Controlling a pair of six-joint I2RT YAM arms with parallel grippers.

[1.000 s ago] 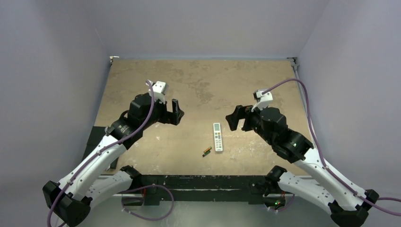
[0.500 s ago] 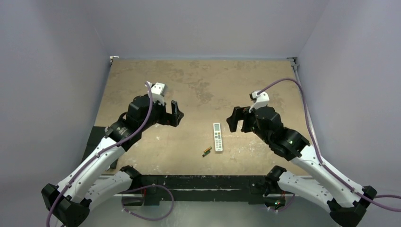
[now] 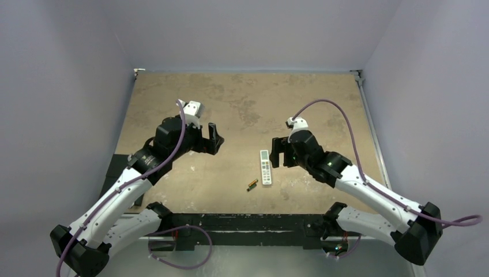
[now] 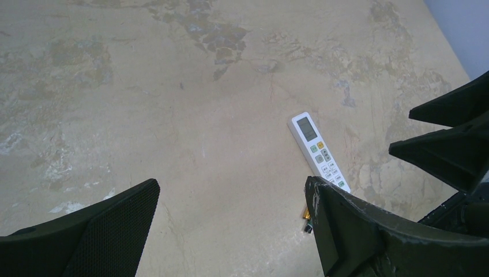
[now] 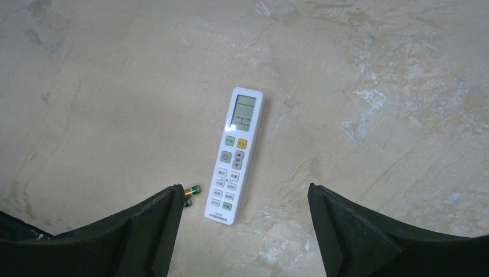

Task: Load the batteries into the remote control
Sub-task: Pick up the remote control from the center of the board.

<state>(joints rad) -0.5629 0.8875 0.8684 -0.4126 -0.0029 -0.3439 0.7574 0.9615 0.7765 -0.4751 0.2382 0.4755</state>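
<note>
The white remote control (image 3: 265, 167) lies buttons up on the table, near the front middle; it also shows in the right wrist view (image 5: 237, 154) and the left wrist view (image 4: 320, 152). The batteries (image 3: 252, 184), dark with gold and green, lie close together just left of its near end, and are partly hidden behind a finger in the right wrist view (image 5: 193, 190) and the left wrist view (image 4: 307, 218). My right gripper (image 3: 279, 153) is open and empty, above the table just right of the remote. My left gripper (image 3: 214, 138) is open and empty, well to the remote's left.
The mottled tan table (image 3: 242, 104) is walled in by lilac panels at the back and both sides. A dark strip (image 3: 242, 222) runs along its near edge by the arm bases.
My right arm has lowered its open gripper beside the remote. The left arm has barely moved. The remote and batteries lie where they were.
</note>
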